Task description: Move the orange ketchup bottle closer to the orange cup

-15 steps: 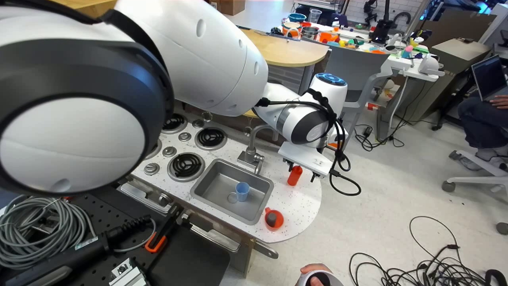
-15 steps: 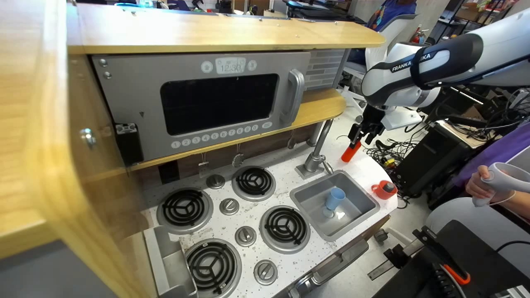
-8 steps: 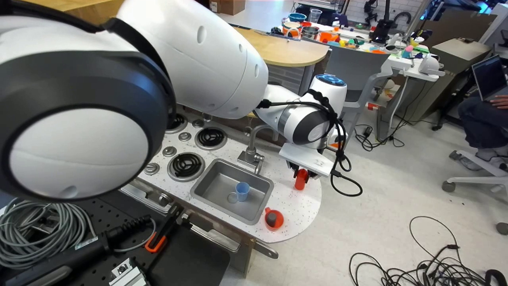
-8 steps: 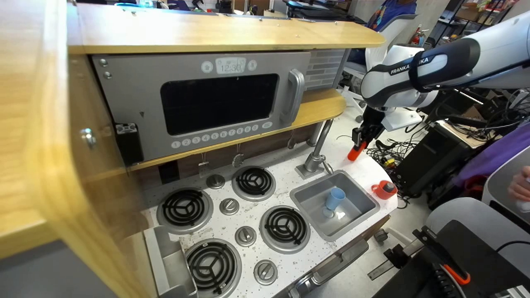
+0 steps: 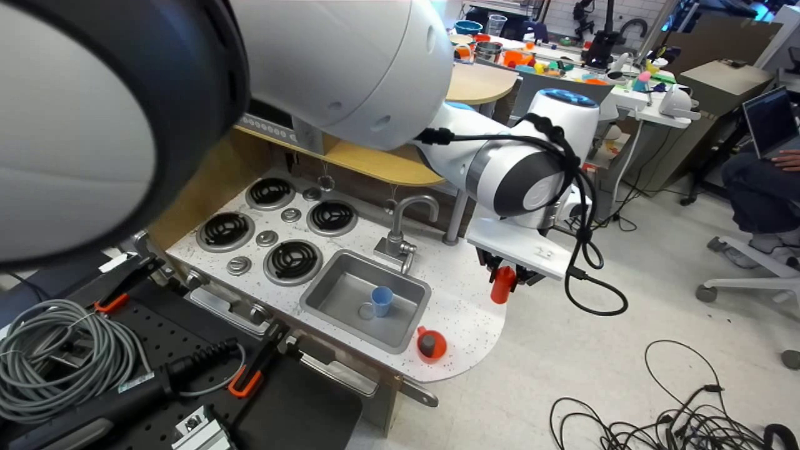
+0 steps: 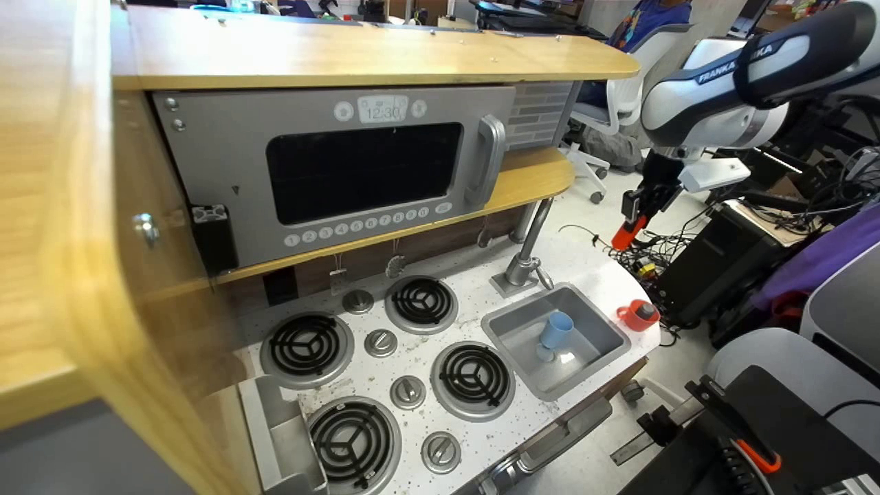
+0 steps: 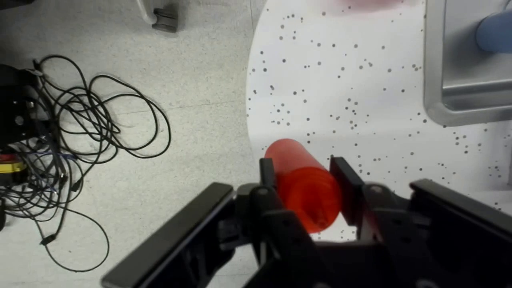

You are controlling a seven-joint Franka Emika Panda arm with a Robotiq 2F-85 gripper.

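Observation:
The orange ketchup bottle (image 5: 502, 289) is held off the counter, near its rounded outer edge. My gripper (image 7: 305, 180) is shut on it, one black finger pad (image 7: 346, 188) on either side of the upper body. From above, the wrist view looks into the bottle's round end. In an exterior view the bottle (image 6: 627, 235) slants a little, its lower end free. The orange cup (image 5: 439, 351) stands on the counter beside the sink's corner, a dark grey piece inside it. It is apart from the bottle, and in the wrist view only a red blur (image 7: 368, 5) shows at the top edge.
The sink (image 5: 312, 300) holds a blue cup (image 5: 382, 300). A grey faucet (image 5: 395, 231) rises behind the sink, and a post (image 5: 455, 219) carries the wooden shelf (image 6: 543, 172) near the arm. Past the counter's rounded edge is floor with loose cables (image 7: 100, 108).
The jaws, apart around the standing bottle one second ago, have closed on it. Bottle and gripper have since risen and shifted outward from the faucet. A person's hand has left view.

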